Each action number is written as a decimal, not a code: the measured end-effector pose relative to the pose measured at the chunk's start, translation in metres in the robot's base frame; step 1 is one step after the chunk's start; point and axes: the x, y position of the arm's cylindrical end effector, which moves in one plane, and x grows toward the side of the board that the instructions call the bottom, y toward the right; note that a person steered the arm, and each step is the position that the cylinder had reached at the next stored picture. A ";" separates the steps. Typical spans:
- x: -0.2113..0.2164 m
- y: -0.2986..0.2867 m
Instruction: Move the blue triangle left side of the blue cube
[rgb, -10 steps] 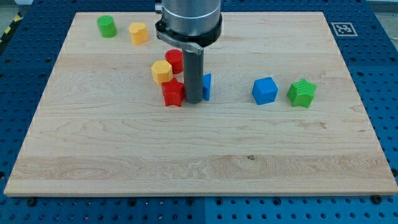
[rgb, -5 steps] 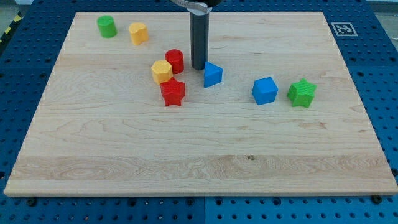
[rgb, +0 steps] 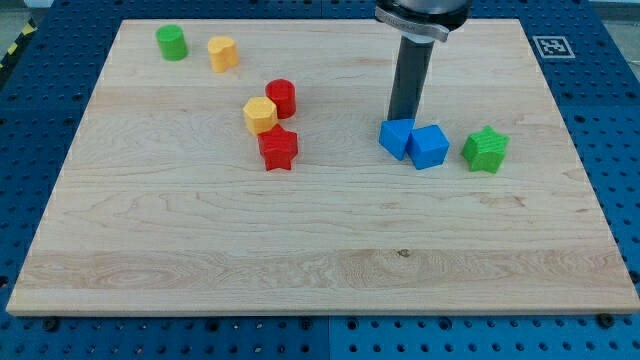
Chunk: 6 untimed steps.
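Observation:
The blue triangle (rgb: 396, 137) lies on the wooden board (rgb: 320, 260), touching the left side of the blue cube (rgb: 429, 147). My dark rod comes down from the view's top, and my tip (rgb: 403, 119) rests just above the blue triangle's top edge, touching or nearly touching it. The blue cube sits to the tip's lower right.
A green star-shaped block (rgb: 486, 149) sits right of the blue cube. A red cylinder (rgb: 281, 98), a yellow hexagonal block (rgb: 260, 115) and a red star block (rgb: 279, 148) cluster left of centre. A green cylinder (rgb: 172, 42) and a yellow block (rgb: 223, 53) sit at top left.
My tip moved from beside the red star up and then right. The blue triangle slid right from near the cluster until it met the blue cube's left side.

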 end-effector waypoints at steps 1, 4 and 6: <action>0.001 -0.003; 0.001 -0.042; -0.060 -0.062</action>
